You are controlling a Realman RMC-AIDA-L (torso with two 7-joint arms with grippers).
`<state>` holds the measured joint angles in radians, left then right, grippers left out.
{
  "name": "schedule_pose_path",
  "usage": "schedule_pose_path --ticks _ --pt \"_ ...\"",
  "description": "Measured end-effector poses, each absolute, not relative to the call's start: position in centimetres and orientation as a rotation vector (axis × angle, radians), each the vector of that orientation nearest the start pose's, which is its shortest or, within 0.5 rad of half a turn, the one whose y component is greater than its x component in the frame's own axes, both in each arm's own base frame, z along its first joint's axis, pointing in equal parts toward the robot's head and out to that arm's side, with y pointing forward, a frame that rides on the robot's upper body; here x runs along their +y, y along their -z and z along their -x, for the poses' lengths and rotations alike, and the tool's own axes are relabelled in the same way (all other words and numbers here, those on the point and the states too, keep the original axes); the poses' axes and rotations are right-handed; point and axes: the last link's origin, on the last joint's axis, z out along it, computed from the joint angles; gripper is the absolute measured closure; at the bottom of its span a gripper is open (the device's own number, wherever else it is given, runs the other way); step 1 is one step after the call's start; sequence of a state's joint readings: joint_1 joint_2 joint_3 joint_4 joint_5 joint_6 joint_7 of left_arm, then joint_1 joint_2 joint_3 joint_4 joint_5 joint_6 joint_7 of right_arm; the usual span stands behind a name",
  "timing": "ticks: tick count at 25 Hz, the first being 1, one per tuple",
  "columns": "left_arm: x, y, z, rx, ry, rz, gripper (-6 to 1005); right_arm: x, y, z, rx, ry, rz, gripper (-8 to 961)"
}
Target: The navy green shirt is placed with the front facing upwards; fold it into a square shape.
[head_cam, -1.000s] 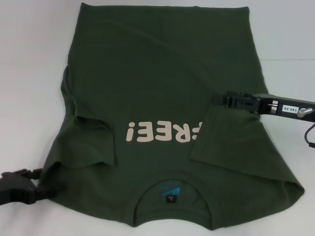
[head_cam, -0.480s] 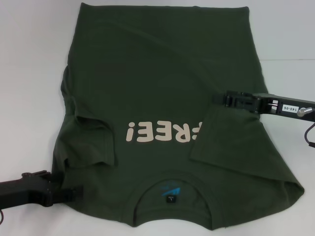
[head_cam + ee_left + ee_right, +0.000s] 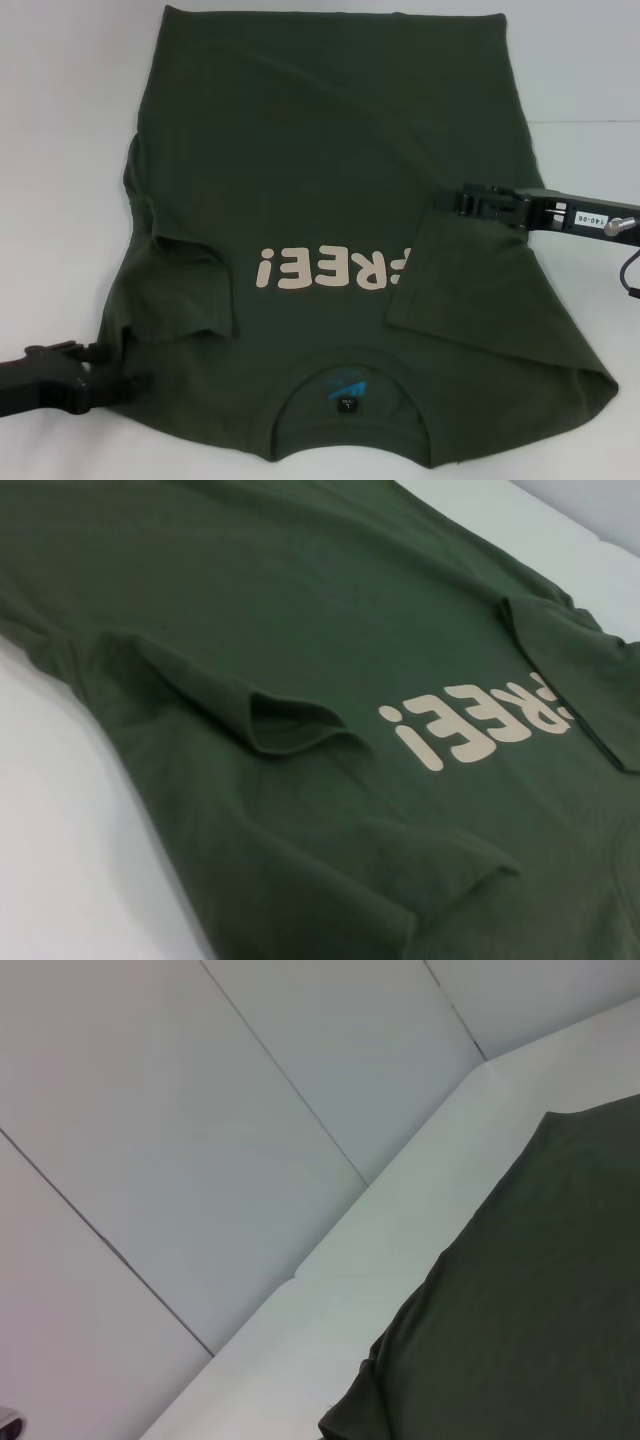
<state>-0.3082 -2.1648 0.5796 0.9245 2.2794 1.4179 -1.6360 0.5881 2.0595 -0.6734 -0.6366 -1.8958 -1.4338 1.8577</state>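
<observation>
Head view: the navy green shirt lies front up on the white worktop, collar nearest the robot, both sleeves folded inward over the chest. The left gripper sits low at the shirt's near left edge; it has pulled back slightly outward since half a second ago, and whether it pinches cloth is hard to tell. The right gripper hovers over the folded right sleeve, unmoved, its opening not readable.

Left wrist view: the shirt fills the picture, the folded sleeve puckered beside the cream lettering.

Right wrist view: the shirt's edge lies on the worktop before a pale wall.
</observation>
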Motion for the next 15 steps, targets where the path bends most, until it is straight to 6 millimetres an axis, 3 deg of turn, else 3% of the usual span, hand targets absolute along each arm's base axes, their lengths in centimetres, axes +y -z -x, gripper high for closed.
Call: schedule_pose_path --ticks 15 --pt "26.6 -4.4 36.0 -1.264 0.349 2.270 138 36.8 -1.6 -24.8 1.220 -0.894 2.451 37"
